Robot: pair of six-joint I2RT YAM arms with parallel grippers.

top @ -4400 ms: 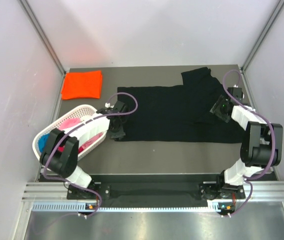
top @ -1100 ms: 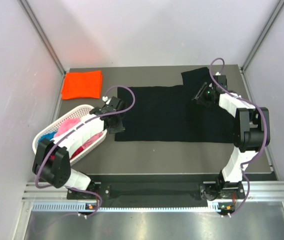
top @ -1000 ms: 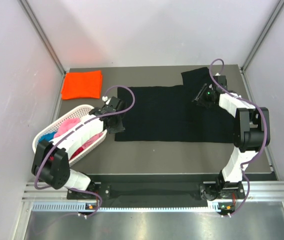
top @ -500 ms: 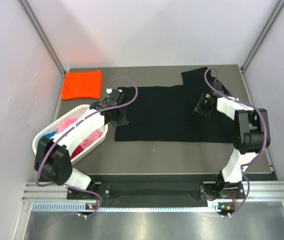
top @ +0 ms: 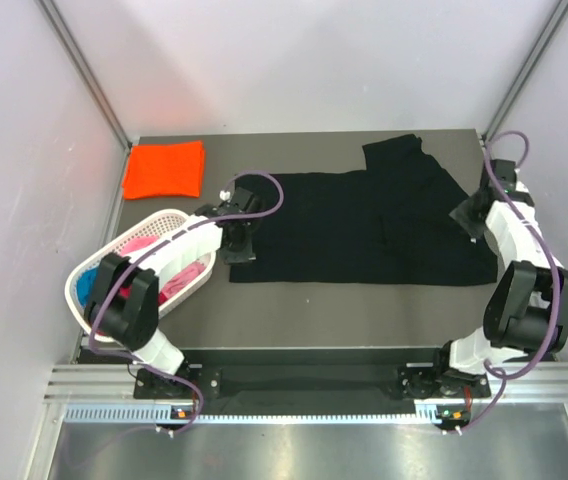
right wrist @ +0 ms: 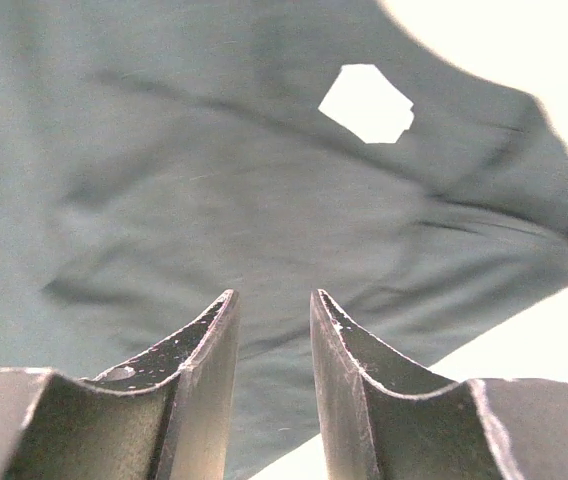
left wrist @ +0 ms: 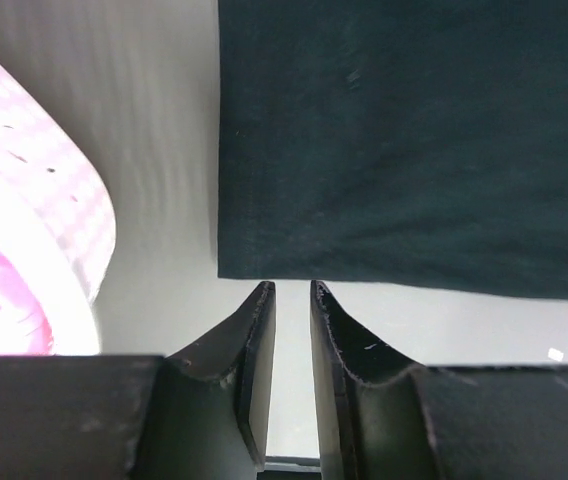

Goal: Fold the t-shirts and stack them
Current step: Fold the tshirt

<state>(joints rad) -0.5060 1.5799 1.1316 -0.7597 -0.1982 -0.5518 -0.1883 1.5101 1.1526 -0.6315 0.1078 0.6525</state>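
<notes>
Top view, black t-shirt (top: 354,225): spread on the middle of the counter (top: 314,310), with its right part lying in overlapping layers.
Top view, orange t-shirt (top: 165,168): a folded square, well apart from the black t-shirt, beyond its far left corner.
Top view, basket (top: 94,275): white lattice, left of the black t-shirt and near its left hem. It holds pink cloth (top: 139,245) and blue cloth (top: 86,283).
Top view, my left tool (top: 238,243): at the black t-shirt's near left corner.
Top view, my right tool (top: 467,218): at the black t-shirt's right edge.
Left wrist view, my left tool (left wrist: 291,287): released and empty, its fingers only a narrow slit apart. The tips lie just off the black t-shirt's (left wrist: 414,140) hem corner, over bare counter (left wrist: 164,100). The basket wall (left wrist: 64,210) lies left of that hem.
Right wrist view, my right tool (right wrist: 272,295): released, its fingers parted with nothing between them, above the wrinkled black t-shirt (right wrist: 214,200). I cannot tell whether the pale patch in the cloth is a label or the counter.
</notes>
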